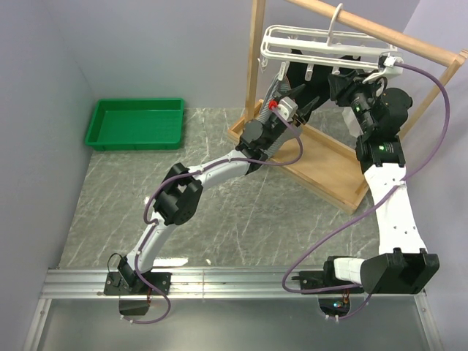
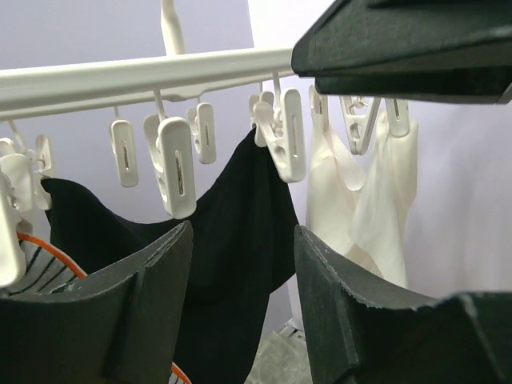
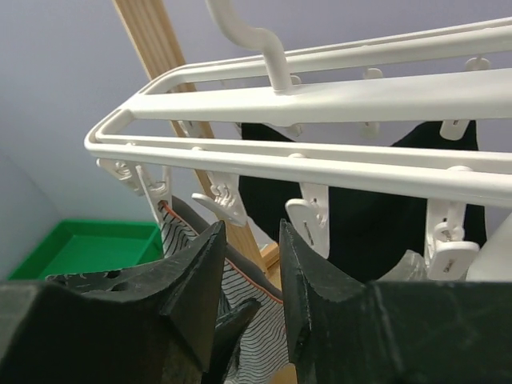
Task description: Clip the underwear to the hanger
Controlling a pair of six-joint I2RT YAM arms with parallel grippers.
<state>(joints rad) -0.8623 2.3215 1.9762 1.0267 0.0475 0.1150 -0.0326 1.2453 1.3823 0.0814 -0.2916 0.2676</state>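
Underwear (image 3: 258,344) hangs below the hanger's (image 3: 320,104) left end, one corner apparently clipped. Left end effector (image 2: 244,240) open, empty; right end effector (image 3: 250,240) parted, gripping nothing. Next, likely: gather the loose side, pinch open a neighbouring clip (image 3: 308,226).

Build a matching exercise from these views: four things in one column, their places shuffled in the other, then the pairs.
1 green plastic tray
2 white plastic drying hanger
3 black cloth garment
4 grey-and-white pinstriped underwear

A hooked over the wooden rack
B on the table, far left
C hanging beside a white cloth
D hanging under the hanger's end, by the wooden post

Pairs: 1-B, 2-A, 3-C, 4-D.
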